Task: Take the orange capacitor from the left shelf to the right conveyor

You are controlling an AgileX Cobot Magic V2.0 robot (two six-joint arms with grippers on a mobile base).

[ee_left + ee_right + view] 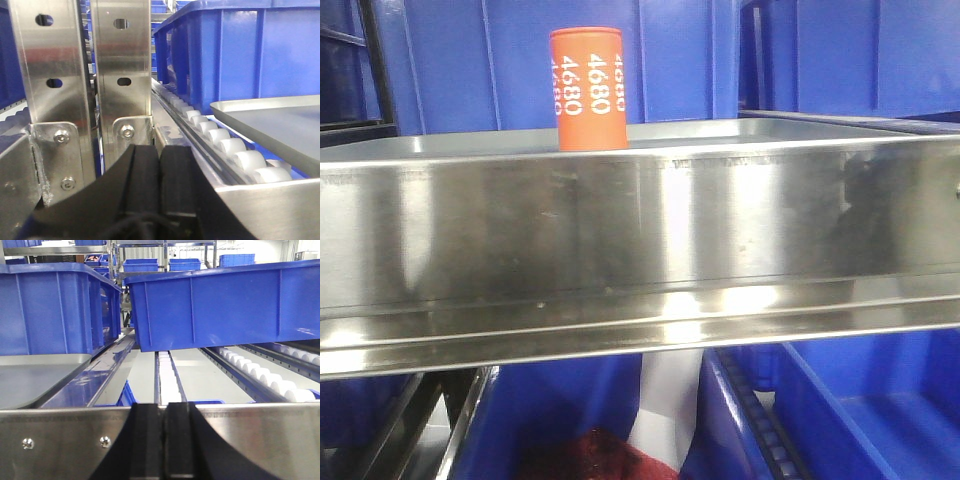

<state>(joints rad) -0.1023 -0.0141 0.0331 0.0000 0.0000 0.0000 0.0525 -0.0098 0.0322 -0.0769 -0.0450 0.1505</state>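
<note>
Closest to the left wrist lens, the left gripper (159, 160) has its two black pads pressed together with nothing between them. It faces two slotted stainless-steel uprights (122, 65), not the work. The right gripper (164, 415) is likewise closed and empty, sitting in front of a bolted steel rail (60, 432).

Task item: the small orange cylindrical capacitor (590, 88), printed "4680", stands upright on the wide, shiny stainless-steel left shelf (640, 240). It is left of centre, behind the tall front lip, which hides its base. Neither gripper appears near it in the front view. The right conveyor appears in the right wrist view.

Assessment: the step in hand is the approach, not yet begun.
- The working gripper should open wider than the cylinder before closing in.
- It should come over the lip and close squarely on the printed side, above the lip line.
- The capacitor looks tall for its base, so a glancing touch could tip it.
- Reflections in the lip may mislead depth.

Containers, left to right:
- Large blue plastic bins (470, 60) back the shelf; contents hidden.
- Below the shelf, a lower blue bin (560, 400) holds a dark red mass (590, 458), unidentifiable.
- Its blue neighbour (910, 370) shows only bare interior.
- Left wrist view: a tall blue bin (240, 50), contents hidden, stands beside white rollers (245, 160) and a shallow grey metal tray (260, 106) with nothing seen on it.
- Right wrist view: a tilted blue bin (225, 305); contents hidden.
</note>
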